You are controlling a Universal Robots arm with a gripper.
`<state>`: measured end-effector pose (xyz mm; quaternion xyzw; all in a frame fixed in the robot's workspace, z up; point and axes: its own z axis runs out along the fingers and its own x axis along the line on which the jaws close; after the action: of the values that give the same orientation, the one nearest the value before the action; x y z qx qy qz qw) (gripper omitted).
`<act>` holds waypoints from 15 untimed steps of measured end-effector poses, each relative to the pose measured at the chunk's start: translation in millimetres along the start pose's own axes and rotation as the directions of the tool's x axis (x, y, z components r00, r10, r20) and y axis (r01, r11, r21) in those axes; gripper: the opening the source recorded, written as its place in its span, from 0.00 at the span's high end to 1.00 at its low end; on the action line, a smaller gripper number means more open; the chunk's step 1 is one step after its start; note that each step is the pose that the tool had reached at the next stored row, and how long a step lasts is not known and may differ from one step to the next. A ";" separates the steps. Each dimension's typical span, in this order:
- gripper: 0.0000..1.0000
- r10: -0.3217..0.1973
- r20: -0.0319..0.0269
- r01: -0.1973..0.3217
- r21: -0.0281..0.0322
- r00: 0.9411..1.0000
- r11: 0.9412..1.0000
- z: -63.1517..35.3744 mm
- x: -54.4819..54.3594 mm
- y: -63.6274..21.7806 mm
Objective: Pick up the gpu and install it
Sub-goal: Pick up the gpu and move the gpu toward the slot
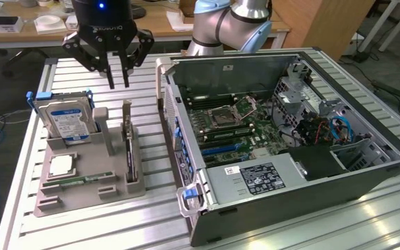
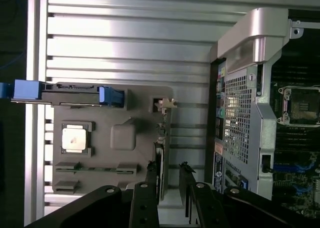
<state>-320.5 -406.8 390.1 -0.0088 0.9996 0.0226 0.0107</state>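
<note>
The gpu (image 1: 128, 148) is a thin dark card standing on its edge in a slot of the grey holder (image 1: 82, 195), with its pale bracket strip at the far end. My gripper (image 1: 117, 82) hangs open above and just behind that far end, with nothing between its fingers and clear air down to the card. In the wrist view the gpu (image 2: 160, 155) appears edge-on, running in under the gripper (image 2: 169, 168), closer to one fingertip (image 2: 151, 167) than to the other.
The holder also carries a silver hard drive (image 1: 64, 122) with a blue label, a processor chip (image 1: 61, 165) and a green memory stick (image 1: 78, 180). An open computer case (image 1: 366, 172) with its motherboard (image 1: 235, 125) lies on the exterior view's right, close beside the holder.
</note>
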 end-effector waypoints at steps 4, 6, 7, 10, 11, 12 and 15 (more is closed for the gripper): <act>0.68 0.000 -0.003 0.000 0.000 1.000 1.000 2.3 0.1 -1.8; 0.68 0.000 -0.004 0.000 0.000 1.000 1.000 4.1 0.1 -2.5; 0.68 0.000 -0.004 0.000 0.000 1.000 1.000 4.9 0.2 -2.6; 0.68 0.000 -0.005 0.000 0.000 1.000 1.000 6.8 0.2 -3.2; 0.68 0.000 -0.005 0.000 0.000 1.000 1.000 7.5 0.3 -3.3; 0.68 0.000 -0.006 0.000 0.000 1.000 1.000 8.3 0.3 -3.5; 0.68 0.000 -0.006 0.000 0.000 1.000 1.000 10.9 1.0 -3.8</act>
<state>-321.2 -410.1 378.9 -0.0088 0.9997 0.0226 0.0079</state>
